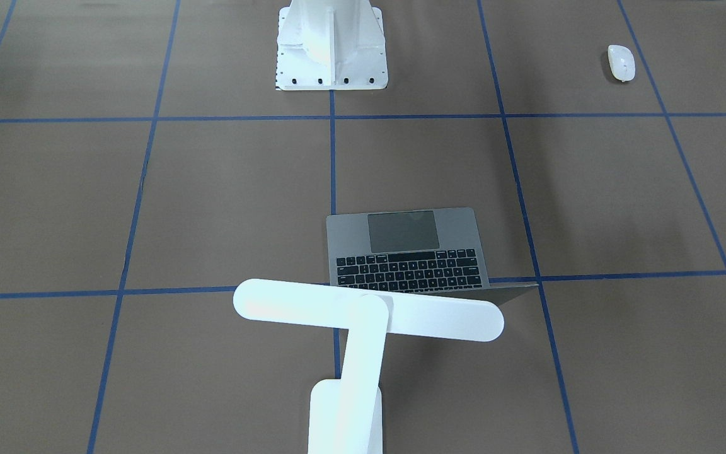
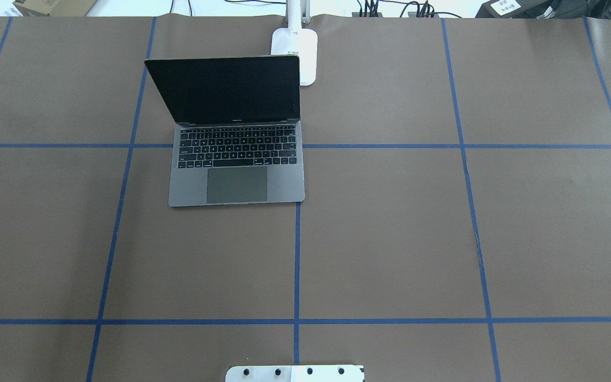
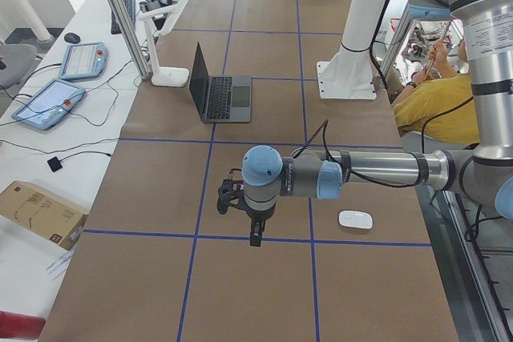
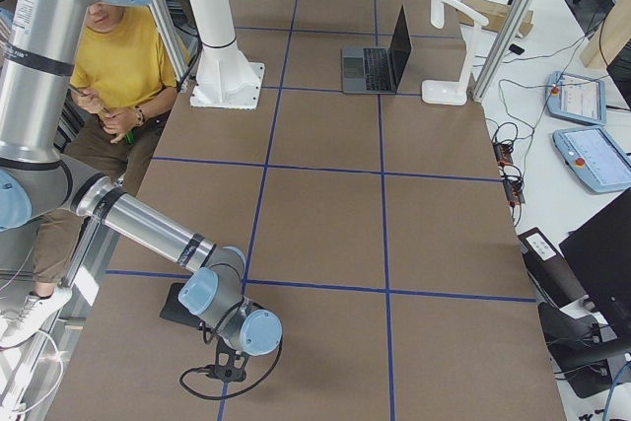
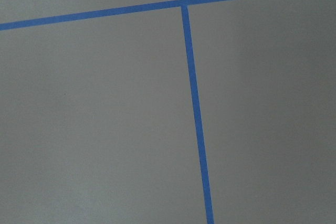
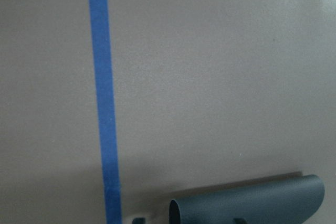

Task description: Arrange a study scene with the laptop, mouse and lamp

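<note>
The laptop (image 2: 236, 175) stands open at the far middle of the table, screen dark, keys towards the robot. Behind it rises the white lamp (image 1: 369, 312), its bar head over the lid's top edge. The mouse (image 1: 621, 63) lies alone on the robot's left side, near the table's robot-side edge. My left gripper (image 3: 254, 236) hangs over bare table a short way from the mouse (image 3: 355, 219); whether it is open or shut, I cannot tell. My right gripper (image 4: 229, 374) hangs low at the table's other end beside a black pad (image 4: 182, 305); it is part open.
The white bolted pedestal (image 1: 330, 47) stands at the robot-side middle. A seated person in a yellow shirt (image 4: 123, 61) is behind the robot. Teach pendants (image 4: 592, 125) and cables lie on the bench past the far edge. Blue tape lines (image 2: 297, 265) grid the brown table.
</note>
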